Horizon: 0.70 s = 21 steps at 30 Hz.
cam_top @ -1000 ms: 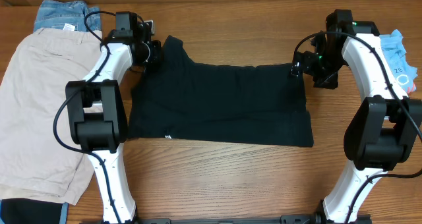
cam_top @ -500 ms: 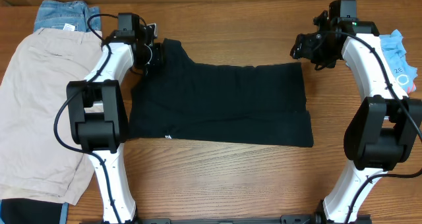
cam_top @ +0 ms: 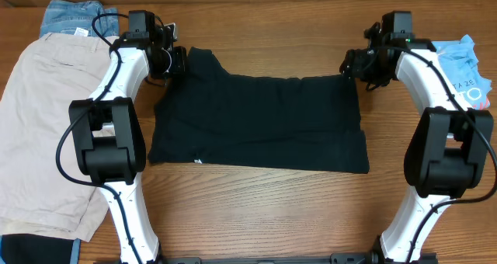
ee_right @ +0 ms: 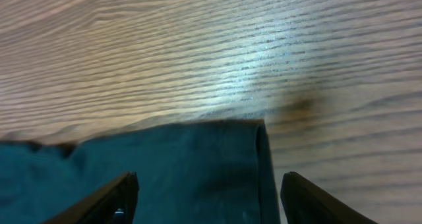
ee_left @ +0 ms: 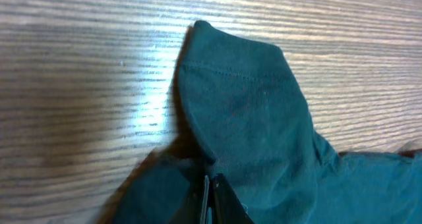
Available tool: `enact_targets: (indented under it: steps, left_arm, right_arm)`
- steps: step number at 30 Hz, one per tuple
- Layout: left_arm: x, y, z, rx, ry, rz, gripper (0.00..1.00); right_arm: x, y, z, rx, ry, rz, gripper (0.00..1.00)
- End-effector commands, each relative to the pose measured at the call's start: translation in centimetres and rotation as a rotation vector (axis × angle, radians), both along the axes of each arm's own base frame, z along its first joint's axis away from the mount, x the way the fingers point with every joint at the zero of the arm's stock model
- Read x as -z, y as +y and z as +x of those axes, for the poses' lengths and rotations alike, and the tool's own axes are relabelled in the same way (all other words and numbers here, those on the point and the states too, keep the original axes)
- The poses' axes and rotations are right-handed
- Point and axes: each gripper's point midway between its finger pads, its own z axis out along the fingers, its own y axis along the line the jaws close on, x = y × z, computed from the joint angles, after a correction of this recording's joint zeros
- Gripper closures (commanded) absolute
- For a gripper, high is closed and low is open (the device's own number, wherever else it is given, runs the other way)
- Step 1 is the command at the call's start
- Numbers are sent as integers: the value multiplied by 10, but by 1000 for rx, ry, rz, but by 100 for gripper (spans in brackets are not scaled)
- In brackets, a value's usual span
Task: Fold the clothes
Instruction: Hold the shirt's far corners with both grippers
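The black fabric T-shirt lay spread mid-way across the wooden worktop, its far sleeve pinched in the fully closed left pincer, while the right pincer gaped wide over its far hem corner, gripping nothing.

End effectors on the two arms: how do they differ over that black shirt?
The left end effector is shut, pinching the black T-shirt at its sleeve; the right end effector stands open, gripping nothing. Cloth is bunched up at the left one; under the right one the shirt's corner lies flat. Both sit at the shirt's far edge.
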Motion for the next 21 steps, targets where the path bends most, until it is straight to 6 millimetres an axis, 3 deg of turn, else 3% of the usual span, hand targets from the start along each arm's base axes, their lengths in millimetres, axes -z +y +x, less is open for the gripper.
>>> enact_targets:
  steps: [1,10,13,18,21]
  left_arm:
    - [-26,2,7,-16,-42,-1,96]
    - [-25,2,5,-16,-33,-1,96]
    - [-25,2,4,-16,-32,-1,96]
    - [-24,2,3,-17,-25,0,96]
    - [-23,5,2,-23,-20,9,96]
  right_arm:
    - [29,-4,-3,5,27,-7,31]
    - [66,-6,5,12,37,-13,43]
    - [68,-6,5,12,40,-13,59]
    - [66,-6,8,12,28,-14,96]
    - [66,-7,8,14,27,-14,96]
